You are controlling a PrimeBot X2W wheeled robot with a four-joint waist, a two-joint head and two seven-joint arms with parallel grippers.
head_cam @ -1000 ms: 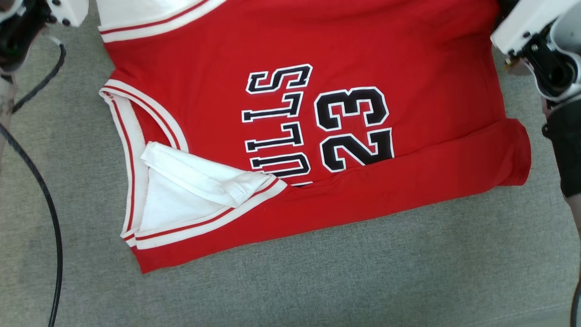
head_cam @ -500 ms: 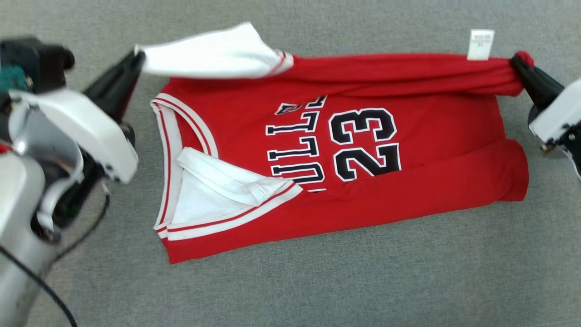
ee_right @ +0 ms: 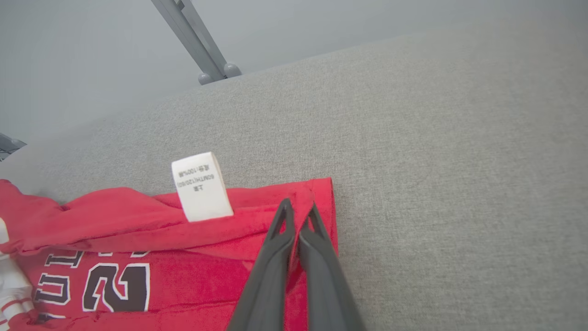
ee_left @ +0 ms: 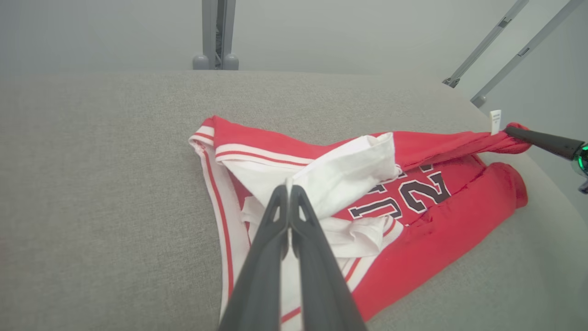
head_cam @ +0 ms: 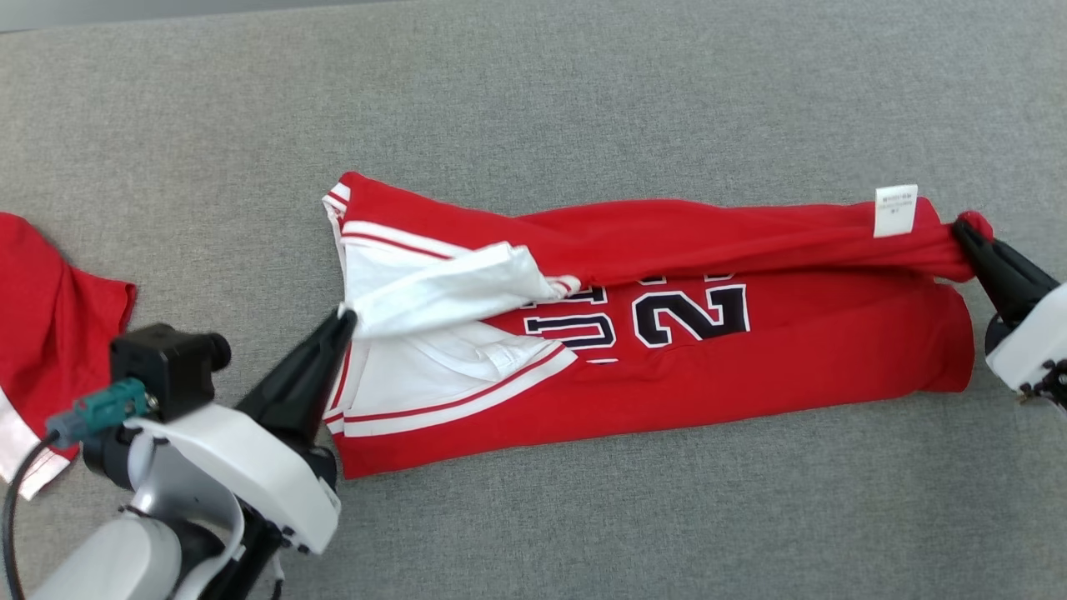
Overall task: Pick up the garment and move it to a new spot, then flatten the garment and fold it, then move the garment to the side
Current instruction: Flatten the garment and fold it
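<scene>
The garment (head_cam: 750, 367) is a red jersey with white trim and black numbers, lying lengthwise on the grey padded surface (head_cam: 583, 100). Its far long edge is lifted and drawn toward me over the print. My left gripper (head_cam: 346, 318) is shut on the white shoulder flap (head_cam: 450, 287) at the jersey's left end; the left wrist view shows the closed left gripper (ee_left: 289, 186) pinching that white cloth (ee_left: 353, 170). At the jersey's right end my right gripper (head_cam: 963, 229) is shut on the red hem corner, next to a white care label (head_cam: 895, 210). The right wrist view has the right gripper (ee_right: 298, 209) pinching the garment (ee_right: 138, 225).
Another red cloth with a white edge (head_cam: 50, 308) lies at the far left of the surface. Grey metal frame legs (ee_left: 216, 34) stand beyond the far edge. Bare grey surface stretches in front of the jersey and behind it.
Both grippers have carried the jersey's far edge toward me, so it now covers the top of the lettering and numbers. The head view has shifted, so the surface's far edge now shows.
</scene>
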